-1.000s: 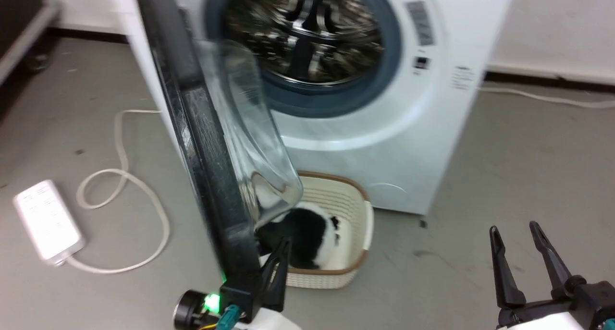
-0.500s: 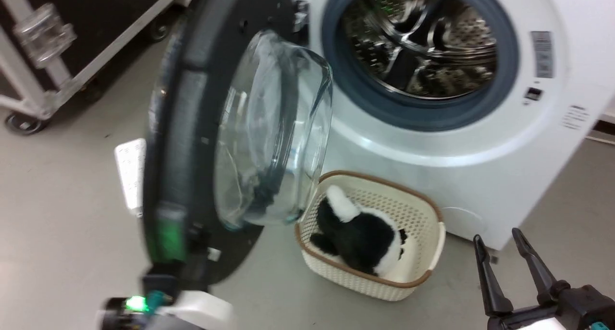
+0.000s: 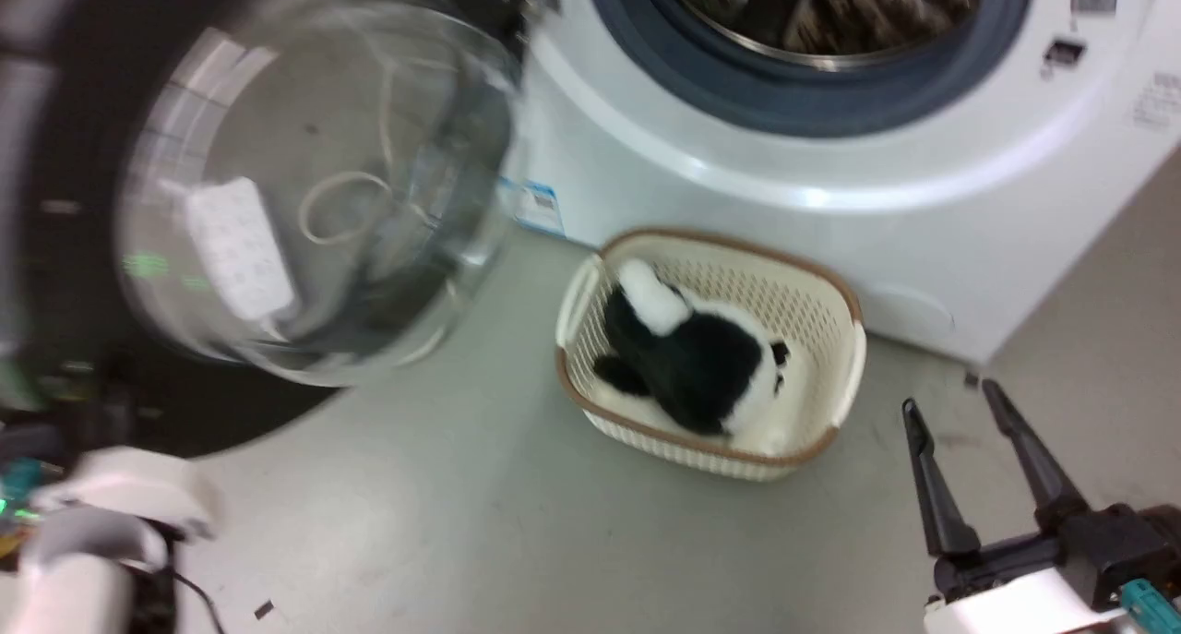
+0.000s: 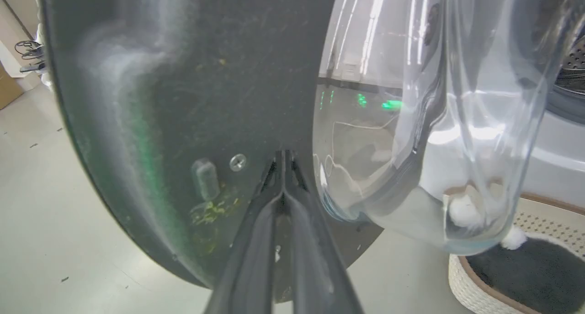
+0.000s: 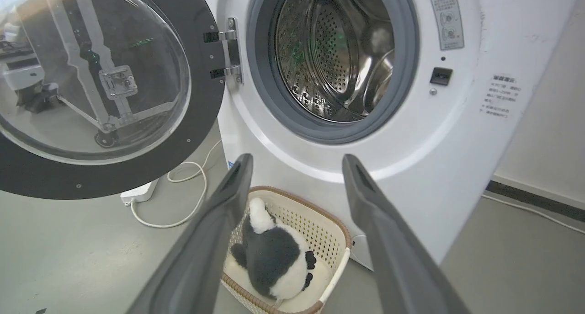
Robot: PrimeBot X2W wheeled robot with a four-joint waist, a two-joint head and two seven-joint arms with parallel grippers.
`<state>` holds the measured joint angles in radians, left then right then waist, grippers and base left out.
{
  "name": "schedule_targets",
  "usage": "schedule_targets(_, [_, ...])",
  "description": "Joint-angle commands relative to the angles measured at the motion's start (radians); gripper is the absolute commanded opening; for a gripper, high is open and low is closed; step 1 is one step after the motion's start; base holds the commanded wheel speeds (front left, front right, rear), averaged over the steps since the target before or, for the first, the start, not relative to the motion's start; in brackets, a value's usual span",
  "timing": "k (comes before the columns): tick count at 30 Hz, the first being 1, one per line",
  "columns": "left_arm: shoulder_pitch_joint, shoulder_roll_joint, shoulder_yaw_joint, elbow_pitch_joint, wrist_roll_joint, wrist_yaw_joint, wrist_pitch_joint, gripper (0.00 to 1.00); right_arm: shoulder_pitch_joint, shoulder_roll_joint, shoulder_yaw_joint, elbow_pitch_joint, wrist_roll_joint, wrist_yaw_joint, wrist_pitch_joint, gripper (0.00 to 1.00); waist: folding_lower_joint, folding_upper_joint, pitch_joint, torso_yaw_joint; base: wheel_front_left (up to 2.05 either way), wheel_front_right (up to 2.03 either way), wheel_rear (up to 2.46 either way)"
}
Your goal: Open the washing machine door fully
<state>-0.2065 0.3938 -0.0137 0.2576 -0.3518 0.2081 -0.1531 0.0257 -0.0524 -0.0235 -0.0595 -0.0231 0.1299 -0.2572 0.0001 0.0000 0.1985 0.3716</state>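
The washing machine door (image 3: 212, 412) is swung wide to the left of the white machine (image 3: 738, 200), its clear glass bowl (image 3: 314, 182) facing me. In the right wrist view the door (image 5: 201, 122) hangs from its hinge (image 5: 231, 49), well clear of the drum mouth (image 5: 333, 53). My left gripper (image 4: 283, 155) is shut, fingertips pressed against the door's black inner face (image 4: 183, 90) beside the bowl (image 4: 434, 122). The pale left forearm (image 3: 101, 523) sits at the lower left. My right gripper (image 3: 950, 397) stands open over the floor with nothing between its fingers (image 5: 228, 199).
A cream basket (image 3: 849, 339) holding a black-and-white plush toy (image 3: 701, 357) stands on the floor just below the drum mouth (image 3: 812, 25). A white power strip (image 5: 141, 193) and its looped cable (image 5: 183, 213) lie on the floor behind the door.
The door has swung further open to the left, from edge-on to facing the head camera, with the left arm following it. The head view itself has shifted. The right gripper stays open.
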Motion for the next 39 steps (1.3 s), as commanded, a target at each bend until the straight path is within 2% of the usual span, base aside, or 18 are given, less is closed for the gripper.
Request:
schedule_targets(1, [-0.039,0.03,0.031,0.031,-0.016,0.001,-0.001,0.0,-0.017,0.002,-0.009,-0.012,-0.013,0.001,-0.005,1.0,-0.0001,0.0,0.062,-0.044,0.0,0.0,0.0])
schedule_targets(3, [-0.07,0.05,0.067,0.068,-0.041,0.002,-0.003,0.0,-0.024,0.002,-0.021,-0.019,-0.021,0.001,-0.005,1.0,-0.0001,0.0,0.085,-0.055,0.0,0.0,0.0])
schedule_targets(11, [-0.177,0.147,0.175,0.271,-0.117,-0.044,-0.048,0.0,-0.041,-0.003,-0.04,-0.038,-0.031,0.001,-0.005,1.0,-0.0001,0.0,0.127,-0.097,0.0,0.0,0.0])
schedule_targets(17, [-0.206,0.169,0.169,0.361,-0.104,-0.075,-0.086,0.0,-0.047,-0.005,-0.051,-0.031,-0.028,0.001,-0.005,1.0,-0.0001,0.0,0.108,-0.113,0.0,0.0,0.0])
schedule_targets(21, [-0.191,0.161,0.175,0.361,-0.094,-0.085,-0.102,0.0,-0.048,-0.004,-0.044,-0.036,-0.04,0.001,-0.005,1.0,-0.0001,0.0,0.081,-0.119,0.0,0.0,0.0])
schedule_targets(24, [-0.154,0.138,0.178,0.298,-0.068,-0.097,-0.107,0.0,-0.044,-0.003,-0.043,-0.036,-0.035,0.001,-0.005,1.0,-0.0001,0.0,0.042,-0.124,0.0,0.0,0.0])
schedule_targets(25, [-0.118,0.101,0.186,0.185,-0.034,-0.104,-0.108,0.0,-0.04,-0.001,-0.048,-0.035,-0.031,0.001,-0.005,1.0,-0.0001,0.0,0.012,-0.127,0.0,0.0,0.0])
schedule_targets(26, [-0.118,0.101,0.186,0.185,-0.034,-0.104,-0.108,0.0,-0.04,-0.001,-0.048,-0.035,-0.031,0.001,-0.005,1.0,-0.0001,0.0,0.012,-0.127,0.0,0.0,0.0])
schedule_targets(29, [-0.034,0.027,0.183,0.007,0.037,-0.093,-0.108,0.0,-0.028,0.0,-0.061,-0.027,-0.022,0.001,-0.005,1.0,-0.0001,0.0,-0.037,-0.135,0.0,0.0,0.0])
schedule_targets(30, [0.026,-0.025,0.173,-0.101,0.079,-0.084,-0.108,0.0,-0.022,0.001,-0.07,-0.024,-0.016,0.001,-0.005,1.0,-0.0001,0.0,-0.069,-0.148,0.0,0.0,0.0])
schedule_targets(31, [0.026,-0.025,0.173,-0.101,0.079,-0.084,-0.108,0.0,-0.022,0.001,-0.07,-0.024,-0.016,0.001,-0.005,1.0,-0.0001,0.0,-0.069,-0.148,0.0,0.0,0.0])
schedule_targets(35, [0.137,-0.123,0.147,-0.254,0.12,-0.071,-0.108,0.0,-0.014,0.002,-0.064,-0.023,-0.005,0.001,-0.005,1.0,-0.0001,0.0,-0.108,-0.187,0.0,0.0,0.0])
schedule_targets(39, [0.215,-0.187,0.125,-0.312,0.145,-0.073,-0.109,0.0,0.001,0.002,-0.062,-0.016,0.0,0.001,-0.005,1.0,-0.0001,0.0,-0.138,-0.225,0.0,0.0,0.0])
